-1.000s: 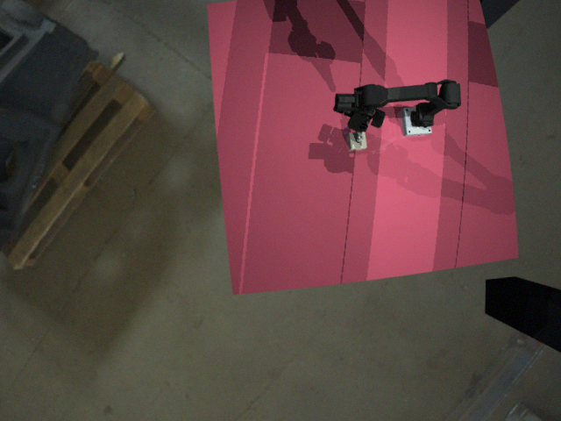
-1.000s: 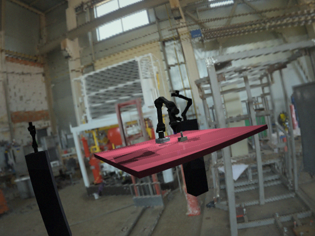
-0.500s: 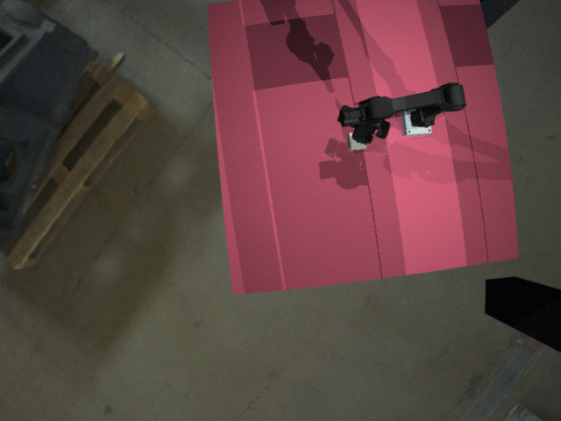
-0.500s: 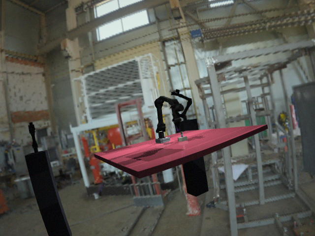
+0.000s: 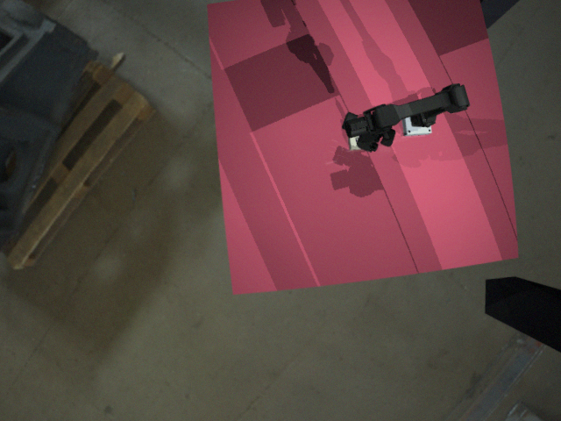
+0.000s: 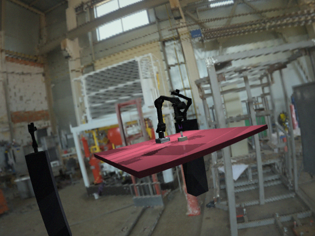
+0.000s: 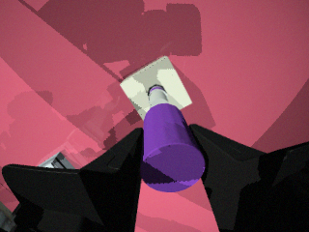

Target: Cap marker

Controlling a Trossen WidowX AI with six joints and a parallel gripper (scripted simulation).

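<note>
Plainly, your main risk here is misalignment at the mouth of the cap (image 7: 170, 149). In the wrist view the purple cap hangs over the marker (image 7: 156, 92), whose lower barrel just shows past the cap's far end, with the pale holder block (image 7: 169, 76) beneath it on the red table (image 7: 258, 39). Whether the cap's opening is truly centred on the tip cannot be told; that end faces away from the camera. If you press down off-axis, the rim may catch the marker's shoulder, tilt the marker in the block, or push the cap askew within the grip. A lean in the cap would cause the same fault. In the exterior view the cap (image 6: 180, 126) sits above the marker (image 6: 181, 132) with a gap, so it is not yet seated.

The gripper (image 7: 169, 174) is closed to a narrow setting on the cap, one dark finger (image 7: 123, 174) on each side of the purple barrel. It touches nothing else. Release too early, before the click, and the cap may sit loose or topple.
</note>
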